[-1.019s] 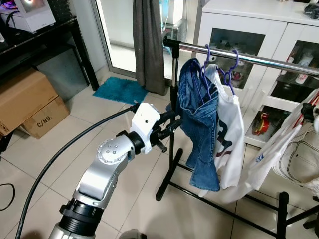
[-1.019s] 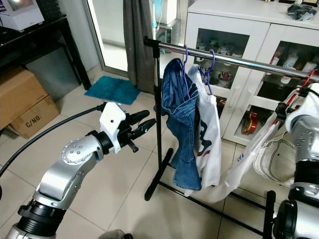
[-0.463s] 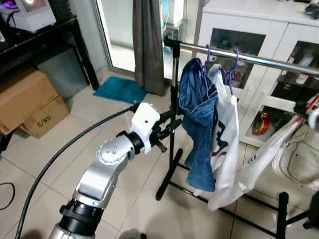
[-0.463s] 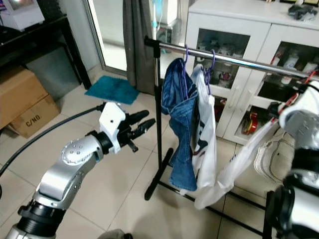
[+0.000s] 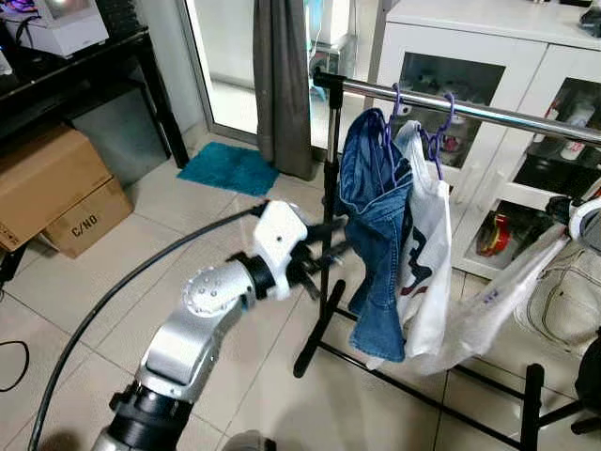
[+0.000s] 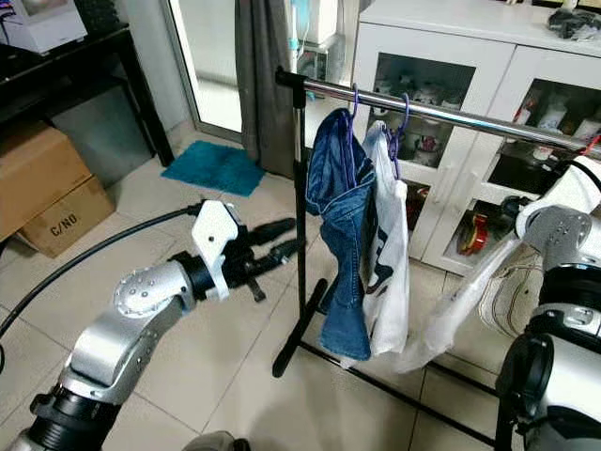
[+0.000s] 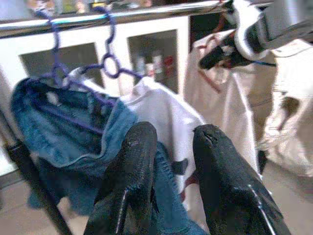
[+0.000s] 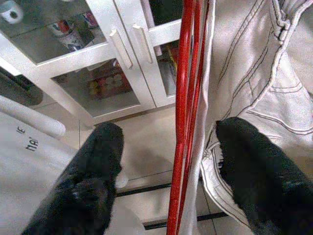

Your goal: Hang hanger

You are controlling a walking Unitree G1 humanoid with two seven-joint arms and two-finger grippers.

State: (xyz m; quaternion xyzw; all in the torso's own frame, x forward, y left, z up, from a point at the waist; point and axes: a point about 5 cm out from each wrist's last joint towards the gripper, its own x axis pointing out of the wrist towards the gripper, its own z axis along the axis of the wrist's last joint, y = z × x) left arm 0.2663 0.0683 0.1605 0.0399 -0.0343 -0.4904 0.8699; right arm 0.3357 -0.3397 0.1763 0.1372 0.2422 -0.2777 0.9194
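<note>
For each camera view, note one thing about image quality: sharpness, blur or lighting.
Left eye view: mostly sharp, with bright daylight behind the curtain. Right eye view: sharp, glare along the rail. Left wrist view: soft, the left gripper blurred up close. Right wrist view: the red hanger crisp, the right gripper fingertips fuzzy.

A polished metal rail (image 5: 488, 111) ran across the upper right, carrying faded blue denim (image 5: 371, 235) and smooth white cloth (image 5: 427, 254). Glossy tiles (image 5: 188, 244) covered the floor; a matt cardboard box (image 5: 52, 193) sat left.
</note>
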